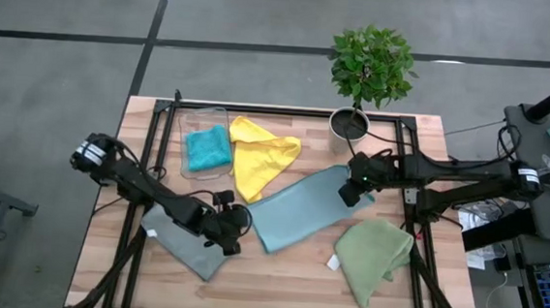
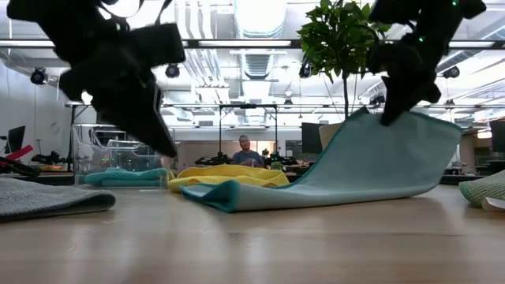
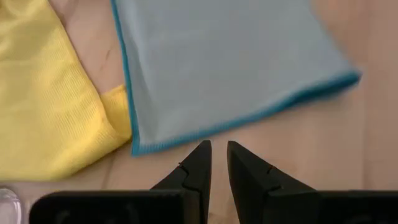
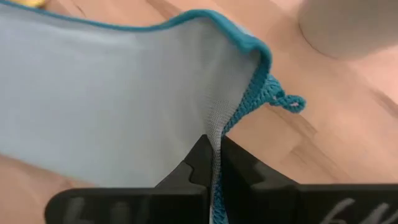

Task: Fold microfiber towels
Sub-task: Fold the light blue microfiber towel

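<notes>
The light blue towel (image 1: 300,209) lies in the middle of the table, its far right corner raised and the rest sloping down to the wood (image 2: 355,173). My right gripper (image 1: 353,193) is shut on that raised corner. My left gripper (image 1: 238,241) hovers above the table just short of the towel's near left corner (image 3: 134,149). Its fingers are a narrow gap apart, with nothing between them. Under the left arm, the grey towel (image 1: 181,245) lies flat. The yellow towel (image 1: 255,157) lies crumpled at the far left, and the olive green towel (image 1: 373,253) at the near right. My right gripper pinches the light blue towel between its two fingers at the teal-stitched hem (image 4: 219,134), close to the far right corner with its thread loop (image 4: 286,99). The fingers slant down from above. That corner is lifted clear, and the towel sags down to its near left end on the table.
A clear plastic bin (image 1: 192,124) at the far left holds the teal towel (image 1: 207,147). A potted plant (image 1: 350,123) stands at the far edge, close behind my right gripper. Bare wood shows along the near edge, between the grey and olive towels.
</notes>
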`<state>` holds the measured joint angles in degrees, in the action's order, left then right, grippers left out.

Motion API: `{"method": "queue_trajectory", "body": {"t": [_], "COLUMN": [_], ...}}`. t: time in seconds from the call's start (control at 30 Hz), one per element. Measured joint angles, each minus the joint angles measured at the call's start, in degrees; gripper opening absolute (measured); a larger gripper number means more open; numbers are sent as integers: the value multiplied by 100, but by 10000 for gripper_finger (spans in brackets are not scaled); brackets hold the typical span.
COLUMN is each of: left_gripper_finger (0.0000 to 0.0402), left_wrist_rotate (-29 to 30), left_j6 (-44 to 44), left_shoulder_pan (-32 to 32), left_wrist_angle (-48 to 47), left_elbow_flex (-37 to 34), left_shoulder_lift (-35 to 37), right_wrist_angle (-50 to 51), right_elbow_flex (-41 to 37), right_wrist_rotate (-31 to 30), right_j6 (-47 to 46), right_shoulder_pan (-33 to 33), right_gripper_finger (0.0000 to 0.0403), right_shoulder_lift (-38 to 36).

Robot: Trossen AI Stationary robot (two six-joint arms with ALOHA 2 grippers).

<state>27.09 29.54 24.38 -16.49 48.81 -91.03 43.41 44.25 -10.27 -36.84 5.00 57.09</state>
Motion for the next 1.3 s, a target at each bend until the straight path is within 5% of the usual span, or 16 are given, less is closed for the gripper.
{"method": "queue_trajectory", "body": {"t": [0.5,1.1,1.3], "left_gripper_finger": [38,38,38], "left_wrist_rotate": [115,151,168], "left_j6": [-29,-331,-336], "left_shoulder_pan": [-17,-42,-42], "left_wrist_angle": [649,1094,1148], "left_elbow_flex": [16,-35,-48], "left_shoulder_lift": [-1090,-1128,-1128], "right_wrist_angle": [-1838,-5536,-5912], "right_elbow_flex": [148,142,311], "right_wrist_rotate": [1127,1826,1927], "right_j6": [-129,-569,-666], "right_shoulder_pan": [-378,-438,-440], "right_gripper_finger": [11,11,11], "right_shoulder_lift": [1203,3213,3738]}}
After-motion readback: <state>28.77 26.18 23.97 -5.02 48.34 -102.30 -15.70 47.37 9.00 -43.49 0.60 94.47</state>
